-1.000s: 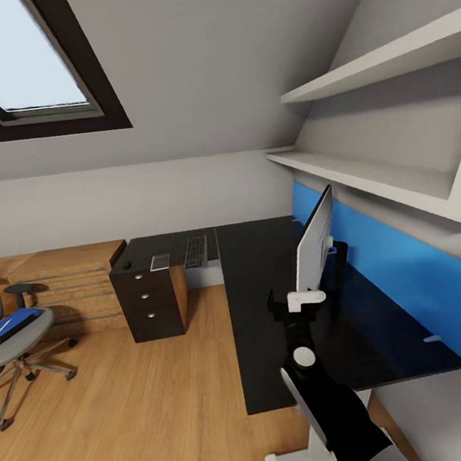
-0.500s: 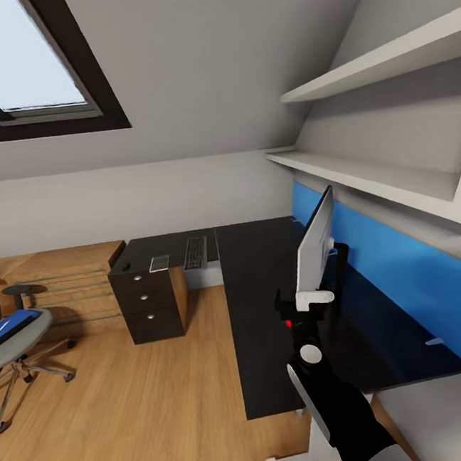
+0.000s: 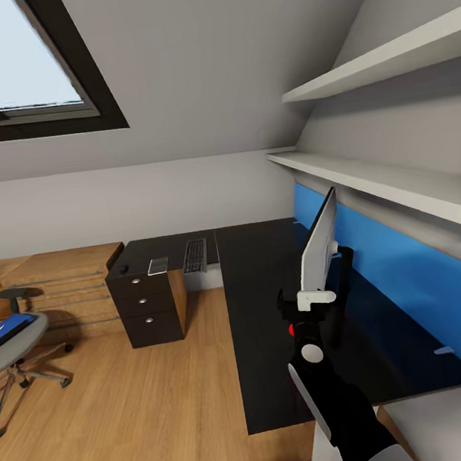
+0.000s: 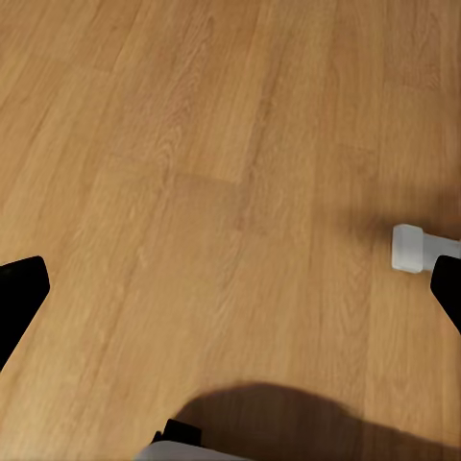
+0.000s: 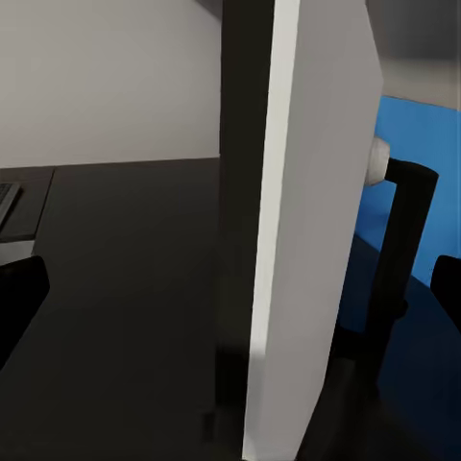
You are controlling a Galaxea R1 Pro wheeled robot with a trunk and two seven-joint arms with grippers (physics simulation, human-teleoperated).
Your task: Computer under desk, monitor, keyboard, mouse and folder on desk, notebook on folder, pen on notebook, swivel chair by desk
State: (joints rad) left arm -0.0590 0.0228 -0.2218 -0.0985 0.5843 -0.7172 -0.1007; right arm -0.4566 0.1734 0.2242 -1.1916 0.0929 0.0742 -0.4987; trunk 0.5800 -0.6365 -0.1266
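Right pincer (image 3: 317, 298) sits at the lower edge of the monitor (image 3: 319, 245), which stands edge-on on the black worktop (image 3: 260, 306); head view suggests a grip on the screen edge, but the wrist view shows both fingertips (image 5: 19, 293) wide apart with the monitor (image 5: 307, 221) between them, so cannot tell if it is clamped. Monitor neck (image 5: 399, 250) and blue back panel (image 3: 400, 275) lie behind the screen. Keyboard (image 3: 195, 255), notebook (image 3: 158, 266) and mouse (image 3: 124, 269) lie on the far worktop wing over the drawer unit (image 3: 148, 308). Swivel chair (image 3: 7, 342) is well apart from the worktop, blue folder (image 3: 6, 330) on its seat. Left pincer (image 4: 230, 288) is open over bare wood floor (image 4: 192, 192), near a white foot bar end (image 4: 411, 248).
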